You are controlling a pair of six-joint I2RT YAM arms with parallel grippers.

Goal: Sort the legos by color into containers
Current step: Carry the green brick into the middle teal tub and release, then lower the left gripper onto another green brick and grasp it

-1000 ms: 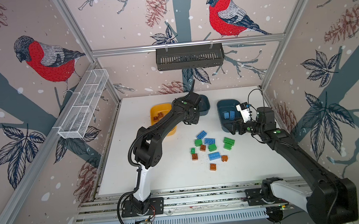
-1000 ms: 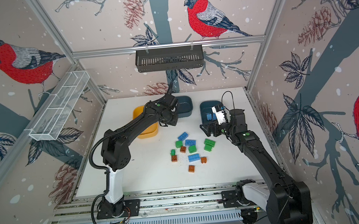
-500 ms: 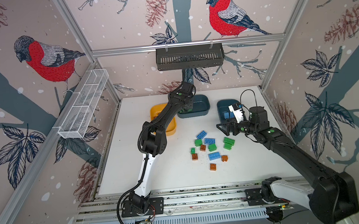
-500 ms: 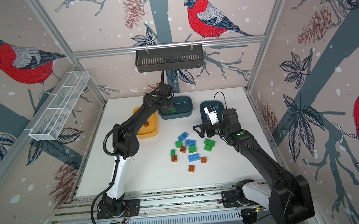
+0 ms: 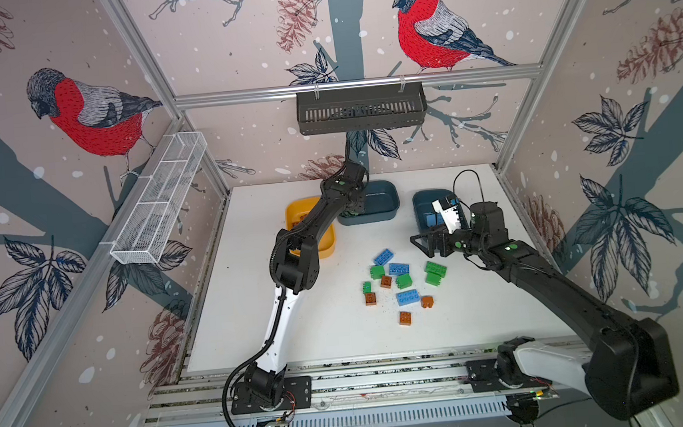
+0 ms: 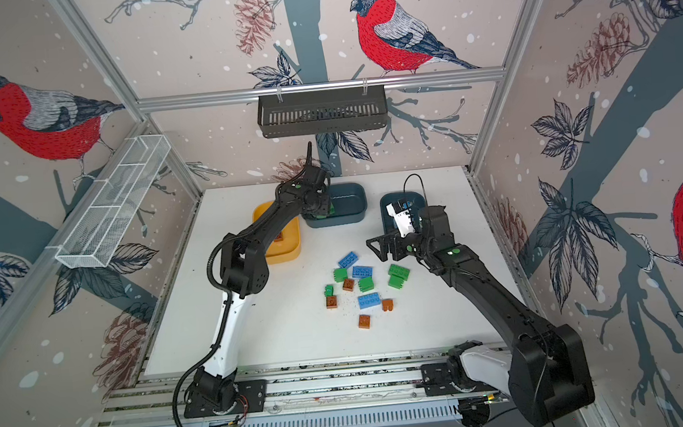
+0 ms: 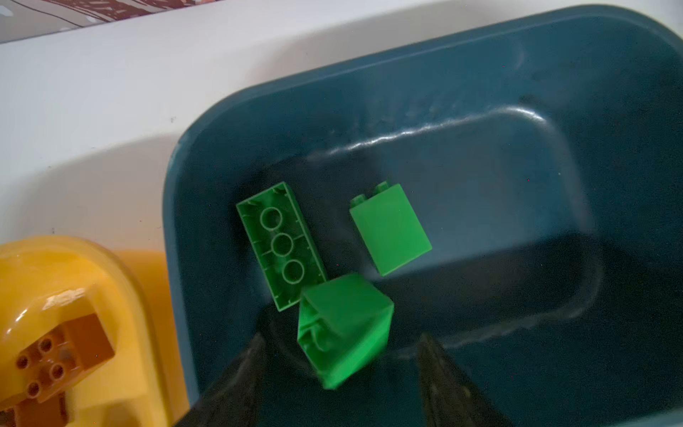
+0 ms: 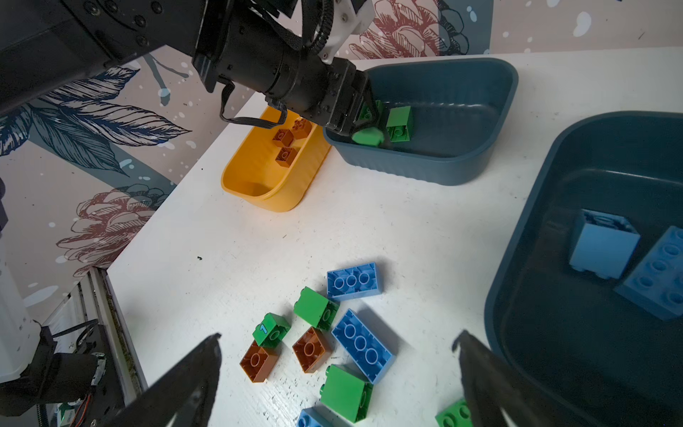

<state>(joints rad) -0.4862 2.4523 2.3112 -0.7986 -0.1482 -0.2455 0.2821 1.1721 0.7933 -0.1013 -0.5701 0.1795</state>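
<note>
The green brick [image 7: 345, 329] shows blurred between the left fingers [image 7: 236, 388], which stand apart and wider than it, so it looks loose and on its way down into the middle teal tub [image 7: 480, 55]. It sits close to the tub wall on the yellow tub's [image 8: 266, 192] side and right over the end of a long green brick [image 7: 281, 246] lying studs-down. It may bounce off that brick and end up leaning on the wall, though it probably won't clear the rim. The bigger risk is in lifting away: the fingers reach low inside the tub and could catch the rim and shove the tub against the yellow one.

The right fingers [image 8: 184, 384] are spread wide and hold nothing. Below them the loose legos [image 5: 399, 285] lie crowded on the bench [image 5: 278, 332], with green, brown and blue bricks touching. A wide closing there could grab two colours at once or scatter the neighbours.

The left arm stretches far across to the back of the bench, with its wrist bent down into the tub. The right arm angles in from the side, its fingers hovering over the pile, just beside the right teal tub [image 8: 517, 295], which holds blue bricks [image 8: 602, 247].
</note>
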